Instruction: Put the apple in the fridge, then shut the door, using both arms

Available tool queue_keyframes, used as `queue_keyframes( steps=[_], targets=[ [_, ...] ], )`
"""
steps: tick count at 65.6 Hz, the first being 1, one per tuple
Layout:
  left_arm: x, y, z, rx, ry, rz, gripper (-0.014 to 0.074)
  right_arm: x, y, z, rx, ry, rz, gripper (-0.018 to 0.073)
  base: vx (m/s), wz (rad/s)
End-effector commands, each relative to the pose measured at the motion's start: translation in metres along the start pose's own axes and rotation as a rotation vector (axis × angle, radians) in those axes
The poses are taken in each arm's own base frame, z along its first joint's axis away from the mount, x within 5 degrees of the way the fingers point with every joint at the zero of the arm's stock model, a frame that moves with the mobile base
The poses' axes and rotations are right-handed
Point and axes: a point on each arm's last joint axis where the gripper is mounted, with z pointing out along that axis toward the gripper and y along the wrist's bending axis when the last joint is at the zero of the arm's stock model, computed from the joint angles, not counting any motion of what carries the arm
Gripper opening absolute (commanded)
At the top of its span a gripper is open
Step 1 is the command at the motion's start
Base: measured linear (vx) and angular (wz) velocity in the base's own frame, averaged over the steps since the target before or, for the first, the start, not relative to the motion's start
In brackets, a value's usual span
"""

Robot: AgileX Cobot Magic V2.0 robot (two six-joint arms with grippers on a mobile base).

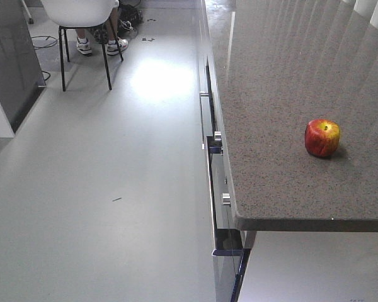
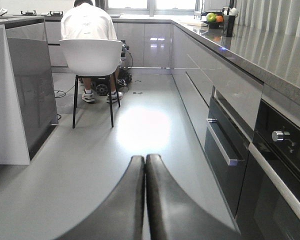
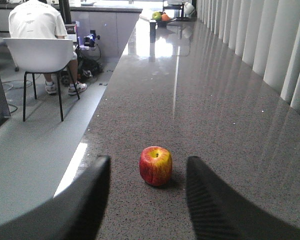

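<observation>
My right tool point(image 3: 148, 162) is spread wide, its lower parts cut off, with the apple point(image 3: 155, 166) upright on the desk point(image 3: 205, 110) just ahead. My left tool point(image 2: 144, 159) is pressed closed above the floor point(image 2: 140, 125).

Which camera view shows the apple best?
The right wrist view: the apple sits close and centred on the counter, between the open fingers, with its stem dimple visible. The front view shows it smaller, from above. The left wrist view does not show it.
</observation>
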Motion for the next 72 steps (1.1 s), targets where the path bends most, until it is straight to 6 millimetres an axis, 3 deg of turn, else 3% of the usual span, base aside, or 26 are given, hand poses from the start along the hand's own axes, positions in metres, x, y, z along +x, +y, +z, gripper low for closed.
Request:
queue_keyframes(
  steps=[1, 8, 21, 29, 53, 72],
  targets=[
    [-0.014, -0.001, -0.003, 0.006, -0.112, -0.011, -0.0006, -0.019, 0.000, 0.011, -0.006, -0.057, -0.055, 0.0585, 0.00, 0.00],
    [-0.014, -0.001, -0.003, 0.006, -0.112, -0.011, -0.0006, -0.017, 0.000, 0.021, -0.008, -0.023, -0.096, 0.0730, 0.00, 0.00],
    [-0.014, -0.001, -0.003, 0.006, -0.112, -0.011, -0.0006, -0.019, 0.000, 0.041, -0.016, -0.007, -0.079, 0.0713, 0.00, 0.00],
    [-0.014, -0.001, -0.003, 0.006, -0.112, -0.011, -0.0006, -0.029, -0.001, 0.062, -0.016, 0.017, -0.078, 0.0694, 0.00, 0.00],
    [-0.014, -0.001, -0.003, 0.006, -0.112, -0.011, -0.0006, -0.078, -0.003, 0.162, -0.059, 0.216, -0.046, 0.0664, 0.00, 0.00],
    [-0.014, -0.001, -0.003, 0.006, -0.112, -0.011, -0.0006, -0.078, -0.003, 0.242, -0.080, 0.375, 0.006, 0.0651, 0.00, 0.00]
  ],
)
